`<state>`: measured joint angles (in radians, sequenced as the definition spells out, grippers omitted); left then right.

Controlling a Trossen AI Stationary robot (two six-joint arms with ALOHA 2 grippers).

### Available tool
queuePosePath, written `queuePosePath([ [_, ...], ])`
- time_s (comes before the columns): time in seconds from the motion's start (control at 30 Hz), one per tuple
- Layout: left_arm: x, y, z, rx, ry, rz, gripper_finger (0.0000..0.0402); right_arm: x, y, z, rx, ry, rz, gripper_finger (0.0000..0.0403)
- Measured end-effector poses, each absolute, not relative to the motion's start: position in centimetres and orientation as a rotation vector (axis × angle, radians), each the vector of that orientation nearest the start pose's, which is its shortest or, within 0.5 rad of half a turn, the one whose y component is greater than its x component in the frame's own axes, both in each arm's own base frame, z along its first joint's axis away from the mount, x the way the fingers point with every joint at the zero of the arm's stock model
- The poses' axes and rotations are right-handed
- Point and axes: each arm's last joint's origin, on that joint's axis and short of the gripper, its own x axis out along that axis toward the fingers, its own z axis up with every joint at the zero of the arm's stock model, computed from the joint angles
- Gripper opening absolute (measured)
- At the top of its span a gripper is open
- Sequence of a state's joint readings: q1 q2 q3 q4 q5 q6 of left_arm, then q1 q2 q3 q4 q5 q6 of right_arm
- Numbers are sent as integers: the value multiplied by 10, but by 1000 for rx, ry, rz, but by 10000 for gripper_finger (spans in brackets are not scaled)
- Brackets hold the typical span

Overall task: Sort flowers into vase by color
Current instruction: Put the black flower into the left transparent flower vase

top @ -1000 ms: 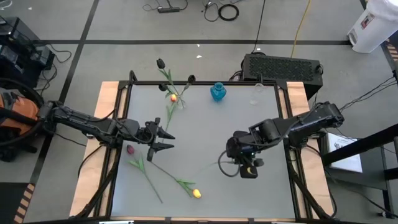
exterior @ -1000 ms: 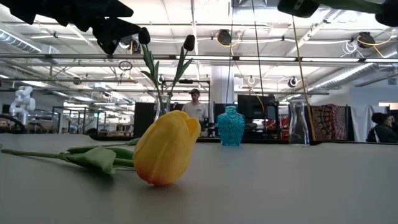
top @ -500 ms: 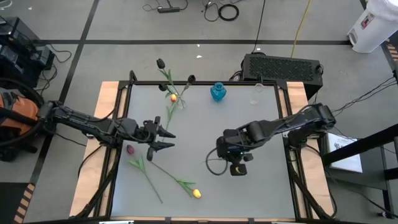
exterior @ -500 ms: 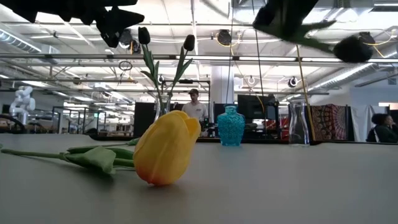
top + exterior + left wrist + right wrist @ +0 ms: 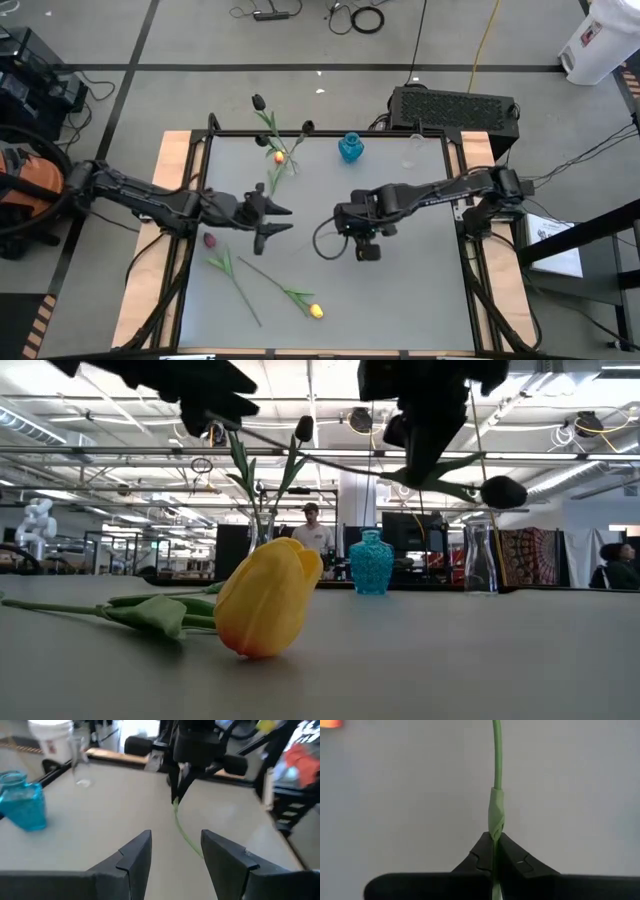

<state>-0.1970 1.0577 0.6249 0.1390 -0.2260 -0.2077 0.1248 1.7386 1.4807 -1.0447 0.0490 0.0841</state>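
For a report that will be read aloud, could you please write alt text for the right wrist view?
The right gripper is shut on a thin green flower stem, which runs straight away from its dark fingers over the plain grey table. The flower's head is out of view.

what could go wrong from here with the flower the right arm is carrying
The right gripper pinches only the thin green stem of the black tulip, so the flower could twist or slip out. The open left gripper sits close to the stem's free end; if this is a handover, a mistimed release might drop the flower. The clear vase already holds flowers and could be knocked over.
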Motion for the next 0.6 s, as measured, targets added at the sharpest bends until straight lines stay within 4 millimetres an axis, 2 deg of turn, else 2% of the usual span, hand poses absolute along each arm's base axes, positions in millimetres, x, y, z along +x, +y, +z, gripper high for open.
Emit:
queuePosePath([
  [0.23, 255, -43, 259, -165, 441, 151, 178, 341, 29, 266, -32, 1299, -26, 0],
  [0.6, 300, -51, 254, -131, 610, 196, 178, 341, 27, 267, -89, 1287, -79, 0],
])
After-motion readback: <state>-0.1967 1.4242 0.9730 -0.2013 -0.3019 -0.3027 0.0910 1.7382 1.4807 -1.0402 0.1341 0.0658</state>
